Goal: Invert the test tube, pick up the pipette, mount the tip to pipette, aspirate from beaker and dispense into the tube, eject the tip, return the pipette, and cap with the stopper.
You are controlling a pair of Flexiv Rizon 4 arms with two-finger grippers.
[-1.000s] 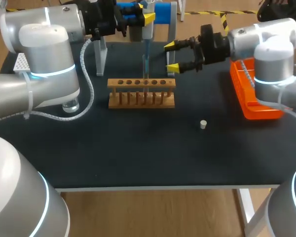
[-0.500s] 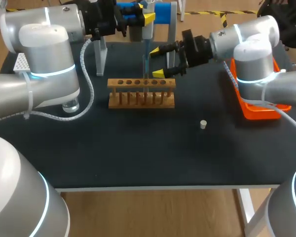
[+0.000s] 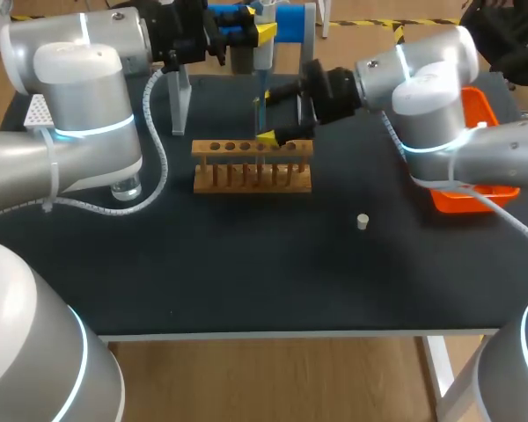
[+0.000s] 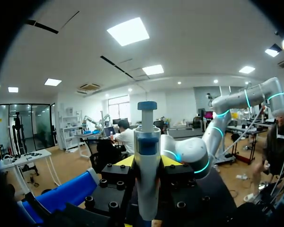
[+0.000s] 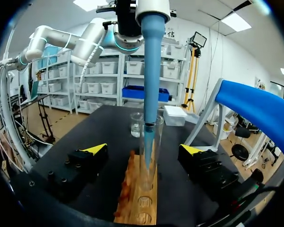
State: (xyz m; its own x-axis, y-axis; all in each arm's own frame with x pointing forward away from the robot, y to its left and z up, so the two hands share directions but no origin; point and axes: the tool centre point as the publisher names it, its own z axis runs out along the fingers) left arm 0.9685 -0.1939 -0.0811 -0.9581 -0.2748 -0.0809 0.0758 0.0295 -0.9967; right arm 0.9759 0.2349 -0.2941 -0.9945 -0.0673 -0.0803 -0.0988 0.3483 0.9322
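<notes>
In the head view my left gripper (image 3: 260,31) is shut on the pipette (image 3: 262,53) above the wooden rack (image 3: 253,167). In the left wrist view the pipette (image 4: 146,156) stands upright between that gripper's yellow tips. Its blue tip (image 5: 151,71) reaches down into the clear test tube (image 5: 149,146), which stands in the rack (image 5: 137,198). My right gripper (image 5: 144,156) is open, with one finger on each side of the tube and neither touching it. Seen from the head camera, the right gripper (image 3: 264,119) sits at the tube (image 3: 260,132). The small stopper (image 3: 363,221) lies on the table to the right of the rack.
An orange tray (image 3: 475,189) lies at the right edge, partly behind my right arm. The beaker (image 3: 128,186) stands at the left, half hidden by my left arm; it also shows beyond the rack as the beaker (image 5: 136,124). The blue pipette stand (image 3: 290,22) is at the back.
My right arm has swung left from near the orange tray to the rack, bringing its open fingers around the tube. The left arm and pipette have stayed still.
</notes>
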